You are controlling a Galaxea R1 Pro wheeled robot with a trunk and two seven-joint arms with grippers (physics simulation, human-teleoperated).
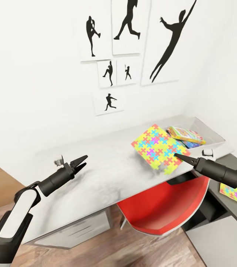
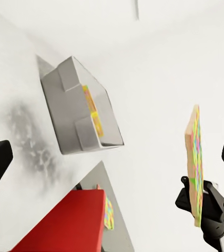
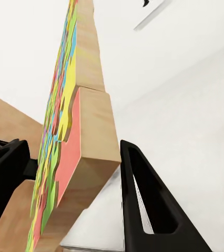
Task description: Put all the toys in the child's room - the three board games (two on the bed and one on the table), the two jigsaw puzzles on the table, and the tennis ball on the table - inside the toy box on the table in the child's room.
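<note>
Nearest the robot, the left gripper (image 1: 82, 163) hangs over the light grey bench (image 1: 107, 174) with its fingers apart and nothing between them. A red chair (image 1: 163, 207) is tucked under the bench edge.

To the right, the right gripper (image 1: 178, 157) is clamped on one corner of a jigsaw puzzle (image 1: 157, 147). The right wrist view shows the wooden edge of that puzzle (image 3: 85, 136) seated between the two black fingers (image 3: 143, 194). The puzzle is tilted, with its far edge raised off the bench top, and sits just short of the toy box (image 1: 213, 131). In the left wrist view the same puzzle (image 2: 195, 157) appears edge-on, held clear of the surface.

On the dark grey wing at the lower right, a second jigsaw puzzle (image 1: 231, 193) lies flat, partly hidden behind the right arm. It is untouched.

Farther back, the toy box stands on the bench against the white wall. It already contains at least one printed board game (image 1: 185, 134); a blue edge shows beneath it, which may be another game, but that cannot be confirmed. The tennis ball cannot be made out.

Status, as judged from this layout:
- Done: at least one board game stowed.
- In hand: first puzzle, grasped and close to the box.
- Remaining: second puzzle on the wing; other items unverified.

On the wall beyond hang black silhouette pictures (image 1: 129, 26).
</note>
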